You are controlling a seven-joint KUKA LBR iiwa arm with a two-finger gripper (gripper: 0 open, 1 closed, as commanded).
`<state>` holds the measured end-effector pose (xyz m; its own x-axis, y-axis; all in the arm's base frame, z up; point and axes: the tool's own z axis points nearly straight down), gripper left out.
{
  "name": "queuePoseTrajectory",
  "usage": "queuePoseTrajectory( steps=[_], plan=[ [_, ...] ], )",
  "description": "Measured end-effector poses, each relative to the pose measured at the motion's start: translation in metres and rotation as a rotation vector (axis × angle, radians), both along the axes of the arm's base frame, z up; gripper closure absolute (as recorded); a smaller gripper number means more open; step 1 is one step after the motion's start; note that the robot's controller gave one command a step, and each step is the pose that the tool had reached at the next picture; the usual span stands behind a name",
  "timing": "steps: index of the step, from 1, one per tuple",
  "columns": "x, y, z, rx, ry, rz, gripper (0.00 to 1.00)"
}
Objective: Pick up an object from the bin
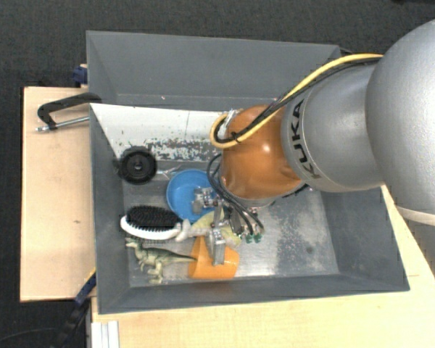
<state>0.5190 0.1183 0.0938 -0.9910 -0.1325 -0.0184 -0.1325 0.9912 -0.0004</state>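
Nearest us, the grey arm (377,107) holds its gripper (218,251) over an orange cup lying on its side directly beneath it; whether it is clenched we cannot tell. We judge the cup light and stiff, best pinched across its round wall, clear of the black brush (151,222) just beside the gripper.

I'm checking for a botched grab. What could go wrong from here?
The gripper is over the orange cup, close to the near wall of the bin; the cup could slide against it rather than lift. The hairbrush and green toy lizard lie close and might be dragged along.
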Motion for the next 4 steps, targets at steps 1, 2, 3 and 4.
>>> queuePoseTrajectory(
  steps=[1,2,3,4],
  plan=[
    [0.0017,-0.0096,-0.0082,0.009,-0.002,-0.106,0.0],
    [-0.0009,-0.0068,-0.009,0.006,0.001,-0.205,0.0],
    [-0.0015,-0.0051,-0.0095,0.004,0.003,-0.251,0.0],
    [-0.0013,-0.0034,-0.0097,0.006,0.002,-0.292,0.0]
  ],
)
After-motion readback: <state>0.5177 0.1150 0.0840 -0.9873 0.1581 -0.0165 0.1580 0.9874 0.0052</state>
